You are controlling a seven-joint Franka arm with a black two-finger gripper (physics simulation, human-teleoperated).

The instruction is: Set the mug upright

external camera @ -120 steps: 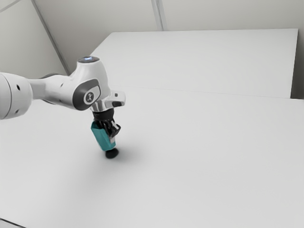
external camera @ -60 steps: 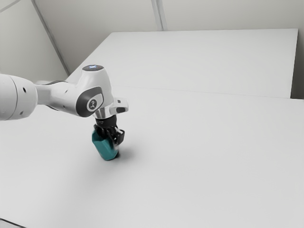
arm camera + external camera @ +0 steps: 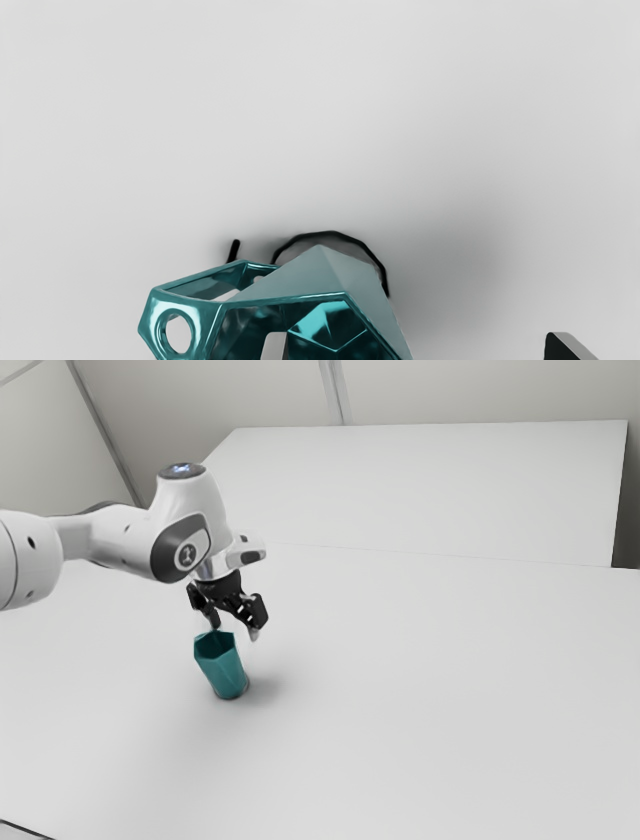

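Observation:
The teal faceted mug [image 3: 226, 668] has its base on the table and its mouth facing up, its body slanting a little toward the exterior view's left. My gripper [image 3: 233, 628] is just above it, open, with one finger close over the rim and the other off to the side. In the wrist view the mug [image 3: 360, 280] shows its open mouth and a pierced handle, with a dark-edged base below. One fingertip of the gripper [image 3: 419, 345] overlaps the mouth there; whether it reaches inside I cannot tell. The other is well apart from the mug.
A broad white table [image 3: 420, 690] lies under the mug, and a second white surface [image 3: 420, 480] stretches behind it. A thin dark edge [image 3: 25, 830] crosses the exterior view's lower left corner.
The mug has come down from its earlier tilted hold to rest on its base. My fingers have opened and let go of it, and my hand has risen above it.

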